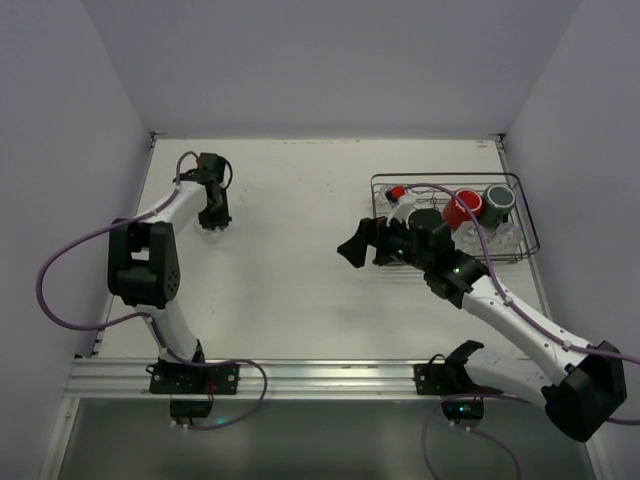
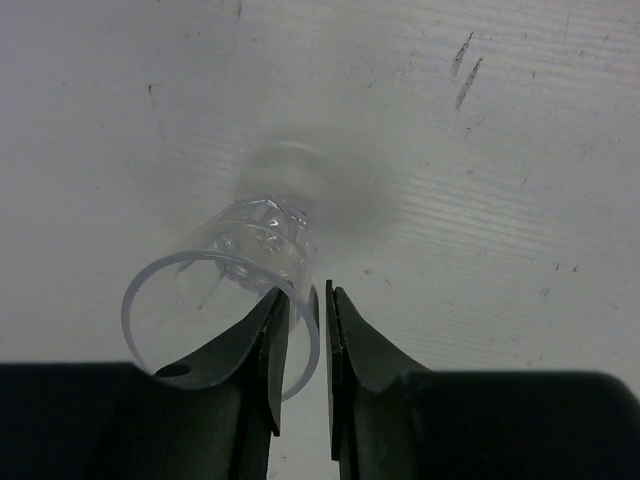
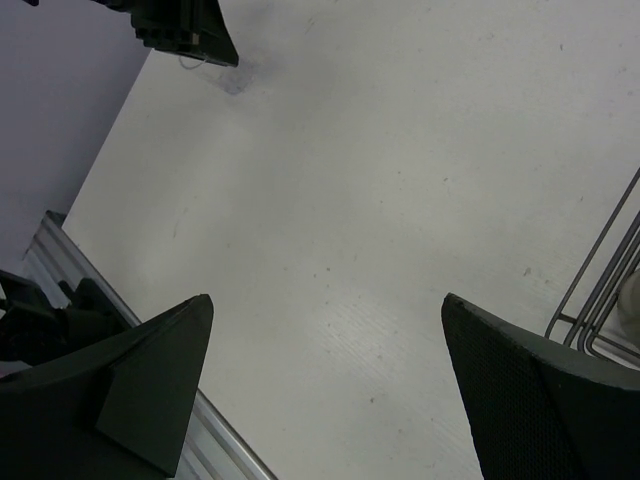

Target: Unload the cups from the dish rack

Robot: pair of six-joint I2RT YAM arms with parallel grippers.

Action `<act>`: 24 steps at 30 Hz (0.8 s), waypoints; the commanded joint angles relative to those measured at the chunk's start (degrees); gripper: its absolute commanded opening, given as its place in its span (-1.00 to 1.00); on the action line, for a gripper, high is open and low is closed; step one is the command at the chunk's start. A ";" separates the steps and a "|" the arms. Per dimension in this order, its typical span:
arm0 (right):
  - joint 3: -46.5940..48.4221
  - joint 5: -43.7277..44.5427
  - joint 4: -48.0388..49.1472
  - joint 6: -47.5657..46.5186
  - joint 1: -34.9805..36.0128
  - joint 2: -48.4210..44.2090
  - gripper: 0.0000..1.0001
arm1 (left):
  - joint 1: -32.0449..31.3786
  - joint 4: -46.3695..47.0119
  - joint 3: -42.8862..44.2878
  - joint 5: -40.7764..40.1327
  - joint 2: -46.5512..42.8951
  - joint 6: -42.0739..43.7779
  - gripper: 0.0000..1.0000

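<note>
Clear tumbler [image 2: 235,270]: on counter [image 2: 480,150], far left; rim wall between narrowly parted jaws of left claw [image 2: 305,295], grip uncertain. Advice: open fully, lift straight up. Right claw [image 3: 326,300]: wide open, empty, beside dish rack [image 1: 450,176].

White table [image 1: 300,300] with faint scuffs, silver rail [image 1: 330,375] along its near edge, pale walls [image 1: 330,60], perhaps lilac-tinted.

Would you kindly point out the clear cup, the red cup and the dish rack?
clear cup [image 2: 240,265]: left wrist view, inner wall.
red cup [image 1: 462,211]: top external view, red body.
dish rack [image 1: 450,176]: top external view, far wire rim.
</note>
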 commanded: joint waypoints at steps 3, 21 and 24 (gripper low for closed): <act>2.00 2.65 -0.68 -1.23 0.07 0.76 0.98 | -0.19 0.09 -0.91 0.33 -0.49 1.70 -0.32; 17.28 21.79 -7.54 -4.74 -10.38 17.45 0.40 | -8.18 19.60 -15.03 22.88 -42.73 -1.73 0.86; 21.85 26.63 -7.89 -5.80 -11.61 23.86 0.31 | -9.33 19.61 -19.96 28.95 -49.06 -0.76 0.86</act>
